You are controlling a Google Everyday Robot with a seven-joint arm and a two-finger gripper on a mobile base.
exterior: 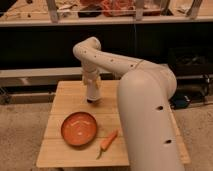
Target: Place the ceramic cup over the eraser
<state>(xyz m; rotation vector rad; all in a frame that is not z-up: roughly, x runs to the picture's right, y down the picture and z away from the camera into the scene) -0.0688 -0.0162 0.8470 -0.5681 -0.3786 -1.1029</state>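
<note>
My gripper [92,85] hangs straight down from the cream-white arm over the back middle of the wooden table [65,150]. The cream-white cylinder right under the wrist is the end of my arm. There is a small dark patch at its base [91,101]; it may be the eraser or part of my gripper, but I cannot tell. No clear black block shows on the table.
A wide orange bowl [79,128] sits on the table in front of the gripper. A carrot [108,142] lies to the bowl's right. My large arm segment [147,120] hides the table's right side. Dark shelving stands behind the table.
</note>
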